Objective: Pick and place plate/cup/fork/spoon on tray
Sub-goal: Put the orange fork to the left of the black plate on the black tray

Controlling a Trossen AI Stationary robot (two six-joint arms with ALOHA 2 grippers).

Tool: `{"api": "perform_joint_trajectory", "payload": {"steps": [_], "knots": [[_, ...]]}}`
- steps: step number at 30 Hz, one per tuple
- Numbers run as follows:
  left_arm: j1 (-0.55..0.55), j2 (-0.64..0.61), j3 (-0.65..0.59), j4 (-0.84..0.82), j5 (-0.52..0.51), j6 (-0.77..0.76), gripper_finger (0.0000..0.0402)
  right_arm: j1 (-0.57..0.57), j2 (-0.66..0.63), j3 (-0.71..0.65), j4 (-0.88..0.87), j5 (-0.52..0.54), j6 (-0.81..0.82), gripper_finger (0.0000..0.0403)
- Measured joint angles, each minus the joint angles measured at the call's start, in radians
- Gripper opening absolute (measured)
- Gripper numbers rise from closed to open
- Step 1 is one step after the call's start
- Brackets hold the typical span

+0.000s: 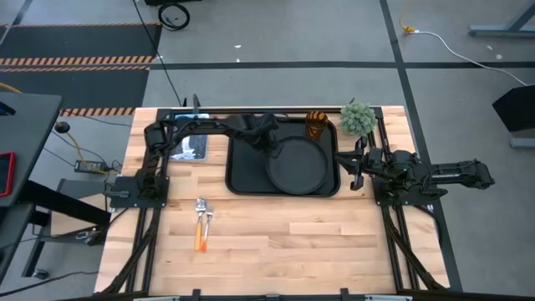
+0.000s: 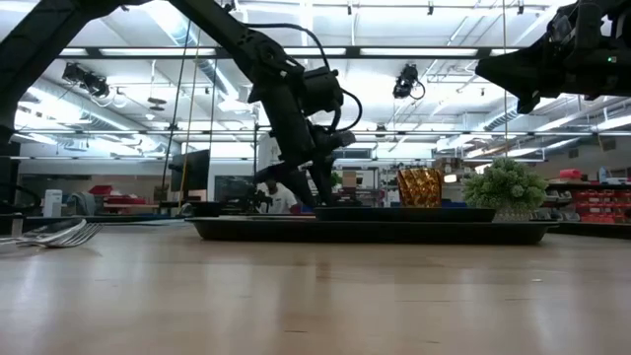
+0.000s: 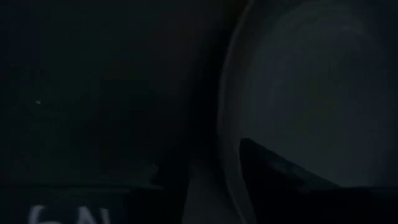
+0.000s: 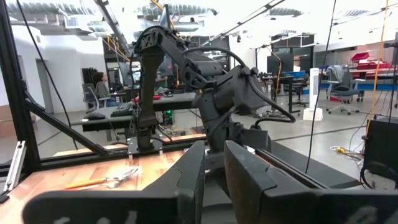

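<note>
Left end effector (image 1: 269,144): down at the plate's far-left rim inside the tray; its tips stand partly open; from my feeds I cannot tell whether they are moving.
Right end effector (image 1: 355,171): parked off the tray's right edge, raised, pressed nearly together on nothing.
Plate (image 1: 298,163): lying flat in the right half of the tray.
Tray (image 1: 242,171): black, sitting at the far middle of the tabletop.
Cup (image 1: 316,125): amber, standing in the tray's far right corner, just beside the green plant (image 1: 357,119).
Fork and spoon (image 1: 201,221): lying side by side on bare wood, near left, well apart from the tray; I can't say which is which from above.
Step in hand: I judge the plate is being set down or let go; plate and cup look done.
Next move: I'd lift the left arm clear, then bring it to the two utensils, coming in low on the orange handles.
Tabletop (image 1: 334,238): pale butcher-block wood, with a small picture card (image 1: 188,147) at far left.
Room: open workshop with ceiling lights, desks and shelving; a seated person (image 4: 99,87) far behind.
</note>
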Motion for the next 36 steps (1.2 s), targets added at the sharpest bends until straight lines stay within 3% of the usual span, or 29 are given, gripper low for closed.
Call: {"api": "perform_joint_trajectory", "payload": {"steps": [7,12,16,26,32,36], "knots": [[0.035,-0.058,0.0,-0.165,0.138,0.236,0.0158,0.0,0.0,0.0,0.0,0.0,0.0,0.0068],[0.037,-0.125,0.0,-0.21,0.134,0.434,0.0144,0.0,0.0,0.0,0.0,0.0,0.0,0.0068],[-0.011,-0.215,0.0,-0.177,0.061,0.561,0.0142,0.0,0.0,0.0,0.0,0.0,0.0,0.0068],[-0.217,-0.436,0.0,0.026,-0.005,0.63,0.0141,0.0,0.0,0.0,-0.001,0.0,0.0,0.0068],[-0.295,-0.505,0.001,0.154,-0.013,0.638,0.0137,0.0,0.0,0.0,0.007,0.0,0.0,0.0068],[-0.319,-0.519,0.0,0.218,-0.014,0.564,0.0139,0.0,0.0,0.0,0.009,0.0,0.0,0.0068]]}}
